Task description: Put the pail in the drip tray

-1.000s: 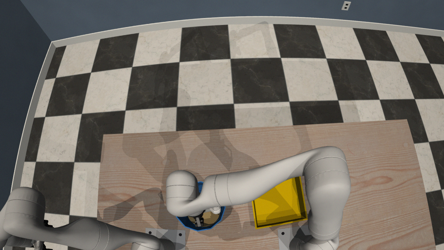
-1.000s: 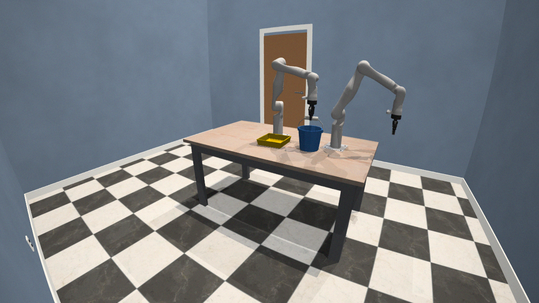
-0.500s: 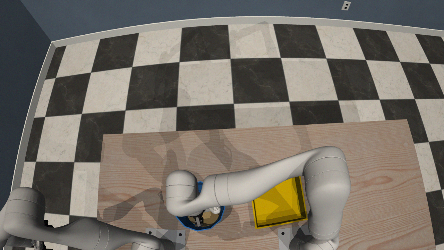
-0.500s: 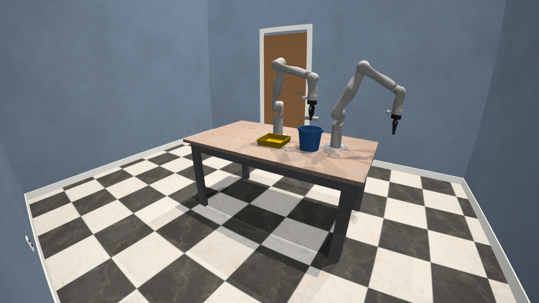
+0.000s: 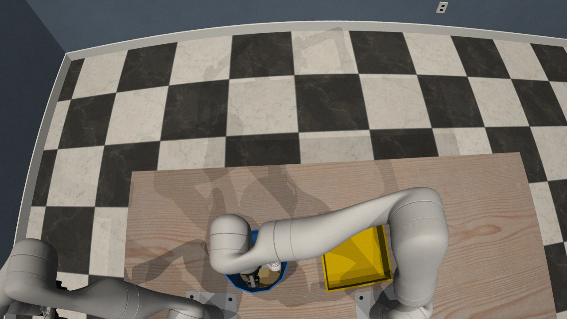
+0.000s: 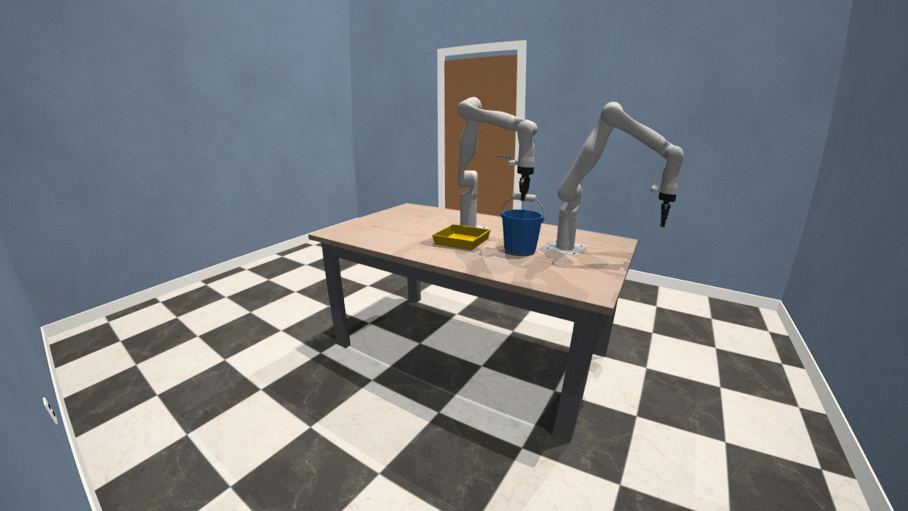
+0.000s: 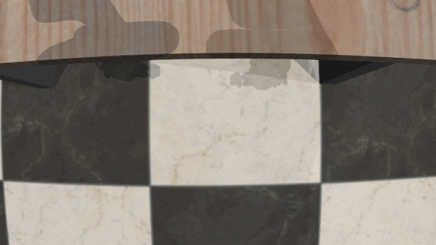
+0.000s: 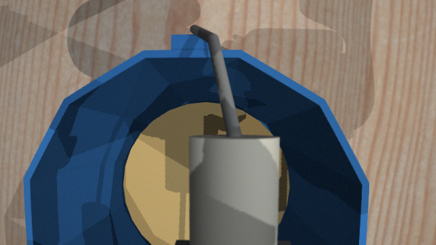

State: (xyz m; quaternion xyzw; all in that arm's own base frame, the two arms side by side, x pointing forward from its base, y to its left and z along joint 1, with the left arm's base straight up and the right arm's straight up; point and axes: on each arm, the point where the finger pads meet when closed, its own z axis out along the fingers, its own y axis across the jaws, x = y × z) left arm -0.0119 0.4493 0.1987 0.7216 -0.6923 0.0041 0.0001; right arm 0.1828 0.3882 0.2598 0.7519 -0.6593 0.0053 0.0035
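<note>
On a wooden table (image 5: 475, 206) (image 6: 381, 231) (image 7: 191, 17) (image 8: 402, 102), beside blue walls (image 5: 238, 11) (image 6: 222, 127).

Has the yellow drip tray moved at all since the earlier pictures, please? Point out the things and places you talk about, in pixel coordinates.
No. The drip tray (image 5: 368, 254) (image 6: 452, 241) shows no visible shift, judged against the right arm's base plate (image 5: 365, 304) (image 6: 484, 227).
</note>
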